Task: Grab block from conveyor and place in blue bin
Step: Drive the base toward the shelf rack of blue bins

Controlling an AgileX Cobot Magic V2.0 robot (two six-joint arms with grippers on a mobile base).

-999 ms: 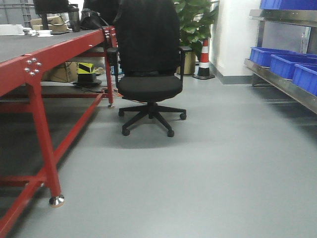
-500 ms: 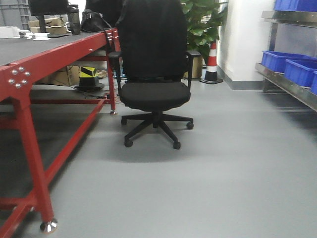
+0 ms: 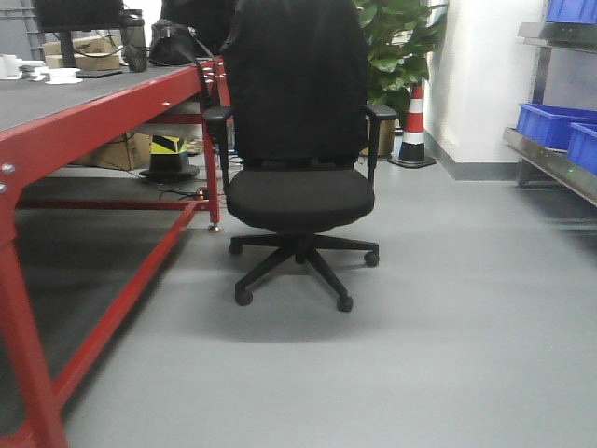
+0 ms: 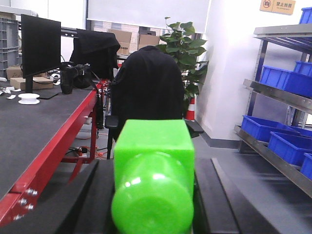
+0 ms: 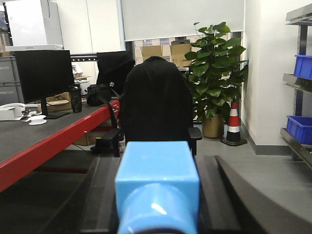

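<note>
The bright green block (image 4: 153,161) fills the middle of the left wrist view, its round stud facing the camera. My left gripper (image 4: 155,207) is shut on it, the black fingers (image 4: 83,200) pressed against both sides. My right gripper (image 5: 157,204) is shut on a light blue block (image 5: 157,170) with a stud. Blue bins (image 3: 550,123) sit on a metal shelf at the right, also visible as blue bins (image 4: 261,127) in the left wrist view and as a blue bin (image 5: 298,127) in the right wrist view. The conveyor is out of view.
A black office chair (image 3: 297,187) stands straight ahead on the grey floor. A red-framed table (image 3: 84,117) runs along the left, carrying a monitor (image 4: 40,46). A striped cone (image 3: 412,131) and a potted plant (image 3: 396,47) stand by the far wall.
The front view has moved closer to the chair, which now looks larger. The table's near leg has slid to the left edge and the blue bins toward the right edge.
</note>
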